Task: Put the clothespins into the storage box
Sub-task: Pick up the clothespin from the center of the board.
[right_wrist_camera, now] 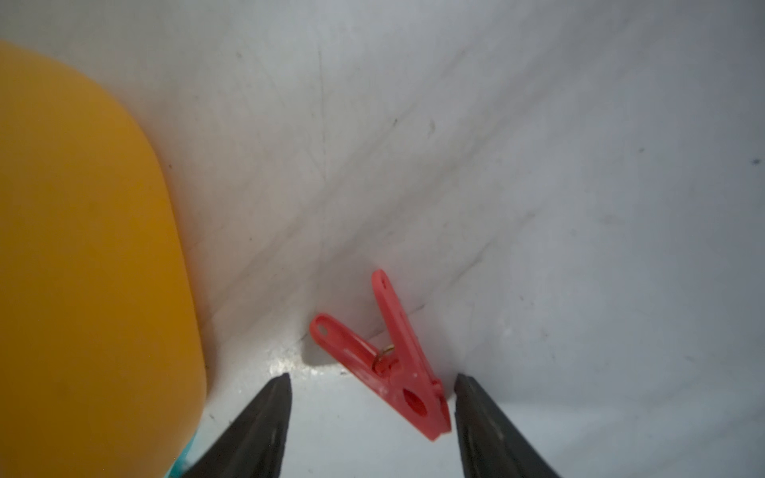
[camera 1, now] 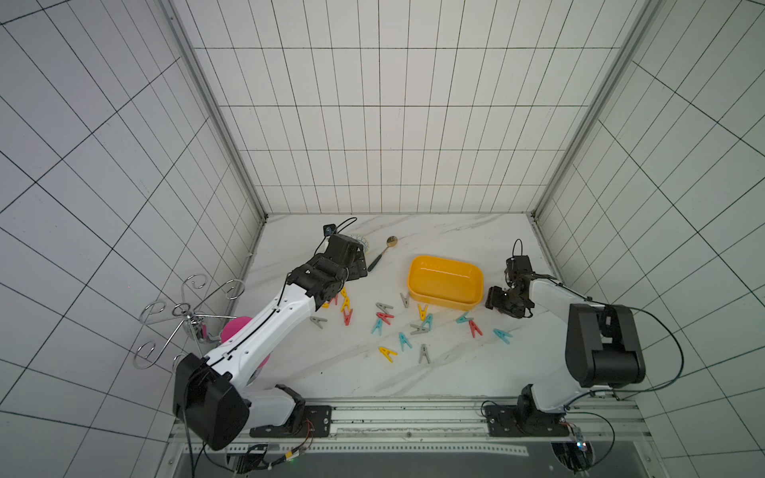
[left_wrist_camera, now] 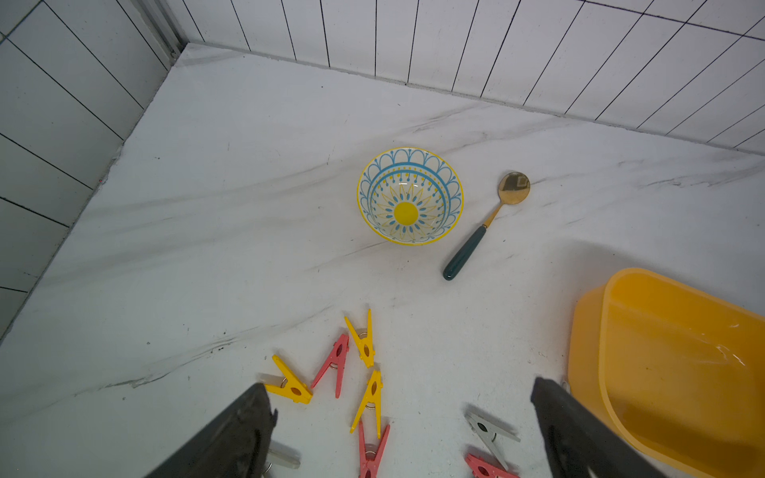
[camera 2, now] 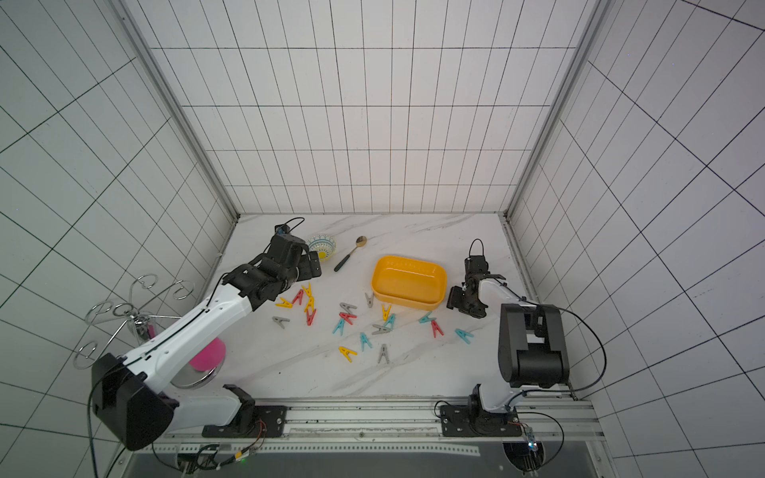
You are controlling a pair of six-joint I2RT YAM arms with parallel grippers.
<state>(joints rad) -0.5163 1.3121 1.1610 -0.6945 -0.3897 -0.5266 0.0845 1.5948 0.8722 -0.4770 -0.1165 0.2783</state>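
Lying loose on the table [camera 1: 314, 372], the pegs [camera 1: 387, 353] are scattered between the two arms, in front of the box [camera 1: 446, 285]. The right gripper [right_wrist_camera: 372, 377] is seen low beside the box's end, jaws parted. A red peg [right_wrist_camera: 397, 368] sits between them, close against one jaw and clear of the other, unclamped. The left gripper [left_wrist_camera: 399, 385] is held wide open above yellow and red ones. Farther back, the bowl [camera 2: 321, 247] and spoon [camera 2: 350, 254] are seen.

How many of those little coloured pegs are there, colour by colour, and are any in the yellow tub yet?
Red clothespins: 5 (one shows clearly only in the right wrist view, at the right end effector)
Yellow clothespins: 5
Teal clothespins: 5
Grey clothespins: 5
Total: 20, with 0 in the storage box
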